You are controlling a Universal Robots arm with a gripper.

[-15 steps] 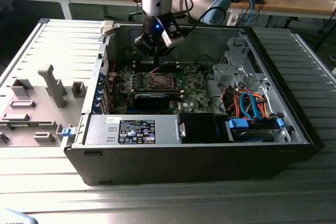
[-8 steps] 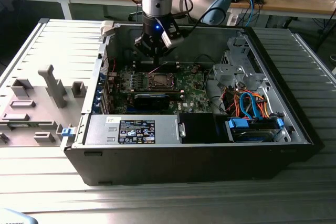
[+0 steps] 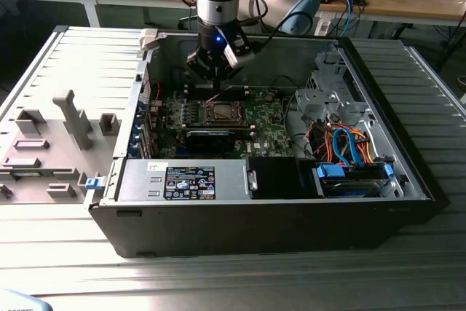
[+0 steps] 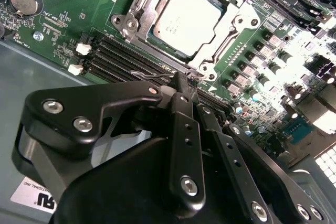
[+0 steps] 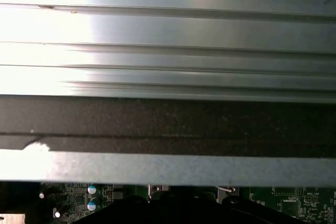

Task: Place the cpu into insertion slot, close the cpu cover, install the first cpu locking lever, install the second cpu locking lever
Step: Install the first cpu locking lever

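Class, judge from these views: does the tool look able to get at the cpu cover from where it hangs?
Probably yes: the tool hangs just beside the cpu cover, with nothing between them.

Ribbed silvery metal surface (image 5: 168, 35) above a dark case wall (image 5: 168, 121), green motherboard strip (image 5: 294, 199) below.

Ribbed silver metal table (image 3: 437, 85) bearing open black computer case (image 3: 277, 216) beside grey moulded fixture tray (image 3: 51, 143).
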